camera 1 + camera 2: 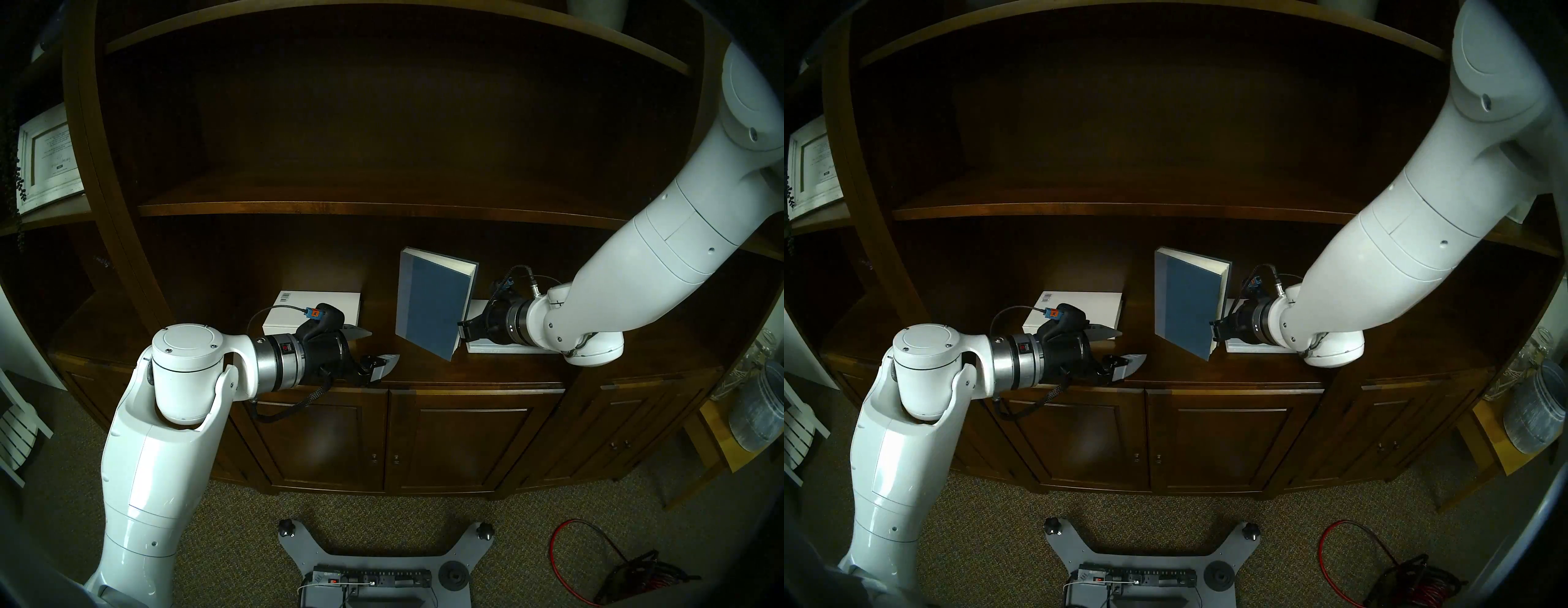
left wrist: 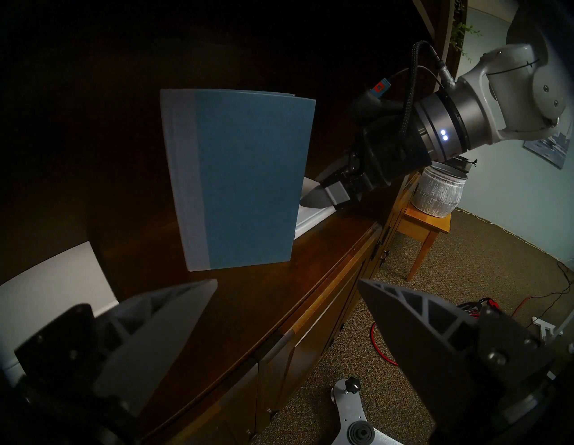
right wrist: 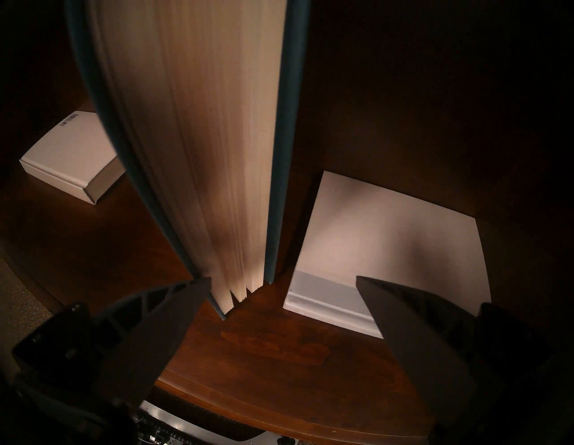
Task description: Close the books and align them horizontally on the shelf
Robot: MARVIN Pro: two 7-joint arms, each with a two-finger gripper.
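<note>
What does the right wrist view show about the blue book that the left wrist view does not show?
Only the right wrist view shows the blue book's cream page edges, slightly fanned near the bottom corner, and the open right pincer framing that corner without gripping it. Only the left wrist view shows the book's blue front cover with the paler spine strip, and the open left pincer apart from it. Both show the book standing on the shelf, with white books on either side.
</note>
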